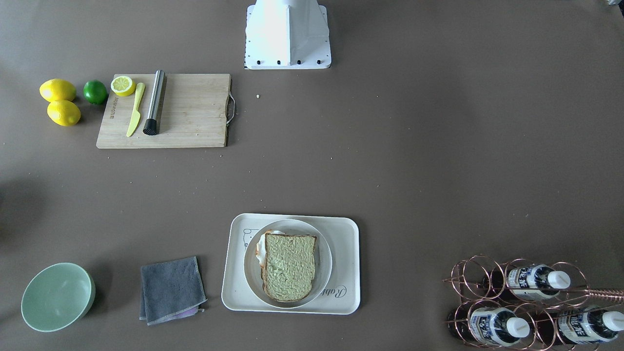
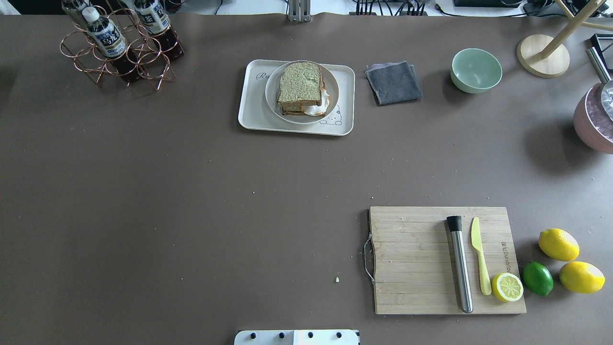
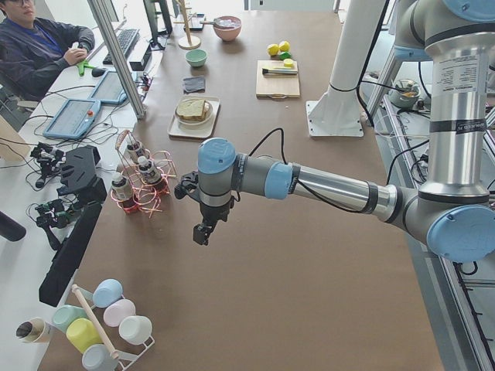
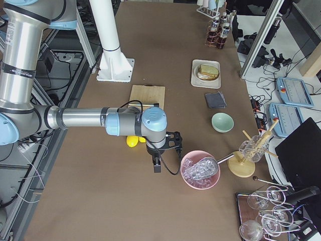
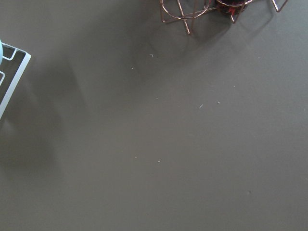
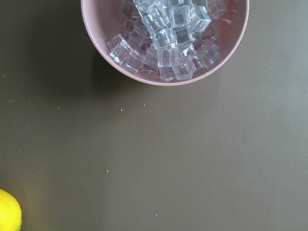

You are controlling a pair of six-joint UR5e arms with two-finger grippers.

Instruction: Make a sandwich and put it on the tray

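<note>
From the front-facing camera I see the sandwich (image 1: 288, 267) lying flat on a round white plate (image 1: 325, 253), which sits inside the tray (image 1: 341, 302) on the operators' side of the surface (image 1: 414, 170), about midway along it. The top slice has a brown crust and a pale green, pitted crumb. Its long axis runs from the robot's side toward the operators' side, slightly tilted. White egg (image 1: 261, 249) peeks out at the corner nearest the robot. The cream tray's long axis lies across the surface, with the bear drawing at one end and the lettering at the other. In the overhead view the stack shows its depth: I can see a lower slice under the top one, and egg white with an orange edge bulging out on the side toward the robot and its right. The exterior left view shows the left tool (image 3: 201, 234) hanging point-down over bare surface near the copper bottle rack (image 3: 147, 193), well apart from the tray. I cannot tell from here how far it is open. The exterior right view shows the right tool (image 4: 157, 164) pointing down just beside a pink bowl (image 4: 193, 186) of ice cubes, also far from the tray, and again I cannot tell its opening. The left wrist camera gives me bare surface, with the rack's wire feet at the top edge. The right wrist camera looks down on the pink bowl's ice, with a lemon (image 6: 7, 211) in the corner.
</note>
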